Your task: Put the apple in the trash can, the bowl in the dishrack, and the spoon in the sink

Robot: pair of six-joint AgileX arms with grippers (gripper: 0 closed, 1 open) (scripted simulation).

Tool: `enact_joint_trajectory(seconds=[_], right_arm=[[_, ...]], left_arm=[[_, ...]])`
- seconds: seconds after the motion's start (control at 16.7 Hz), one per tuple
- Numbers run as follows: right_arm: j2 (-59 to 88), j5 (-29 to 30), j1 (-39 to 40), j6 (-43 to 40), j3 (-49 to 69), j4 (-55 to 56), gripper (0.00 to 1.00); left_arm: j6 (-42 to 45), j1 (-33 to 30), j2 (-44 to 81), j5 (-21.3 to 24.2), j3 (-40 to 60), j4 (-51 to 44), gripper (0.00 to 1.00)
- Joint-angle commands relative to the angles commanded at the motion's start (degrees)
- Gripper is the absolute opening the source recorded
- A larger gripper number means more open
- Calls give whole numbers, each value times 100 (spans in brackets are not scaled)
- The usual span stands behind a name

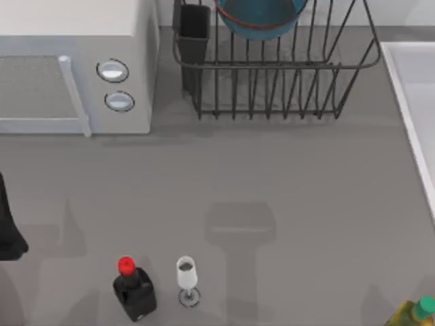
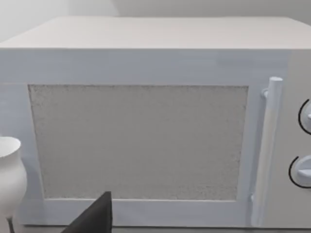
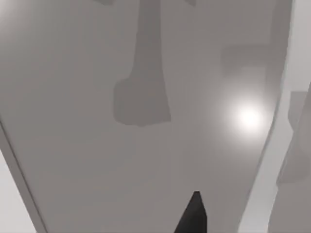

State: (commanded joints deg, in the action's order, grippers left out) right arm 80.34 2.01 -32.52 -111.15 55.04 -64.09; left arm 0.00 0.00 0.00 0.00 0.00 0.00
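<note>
While my left arm (image 1: 10,224) hung at the left edge of the table (image 1: 306,176), its wrist camera looked straight at the closed door of the white microwave (image 2: 141,141). A dark tip of my left gripper (image 2: 95,217) poked in low. I could not tell whether that gripper was spread or pressed together. A pale glass (image 2: 9,179) stood just off to one side in that view.

From above, the microwave filled the far left corner. Near the front edge stood a black bottle (image 1: 134,291) with a red cap. Just to its right was the wine glass, upright and apart from it.

Further right, at the back, sat the dishrack (image 1: 285,66), its black utensil cup (image 1: 194,30) at the left corner. The blue bowl (image 1: 262,17) was inside the rack, leaning among the bars toward the rear.

At the right edge lay the sink (image 1: 416,88), white rim raised. A yellow bottle with a green cap (image 1: 414,314) peeked in at the front right corner.

My right gripper (image 3: 194,216) hovered over bare grey table. A dark tip of it showed in its wrist view, and I could not tell whether it was spread or pressed together.
</note>
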Motion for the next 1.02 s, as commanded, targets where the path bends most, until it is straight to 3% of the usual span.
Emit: enact_joint_trajectory(seconds=[0.54, 0.78, 1.02], right_arm=[[292, 4, 86, 71, 396, -223, 0], [1398, 12, 378, 258, 1735, -730, 0], [2970, 16, 818, 615, 3983, -1462, 0]], left_arm=[[0, 0, 0, 0, 0, 0, 100], [0, 0, 0, 0, 0, 0, 100], [0, 0, 0, 0, 0, 0, 100]])
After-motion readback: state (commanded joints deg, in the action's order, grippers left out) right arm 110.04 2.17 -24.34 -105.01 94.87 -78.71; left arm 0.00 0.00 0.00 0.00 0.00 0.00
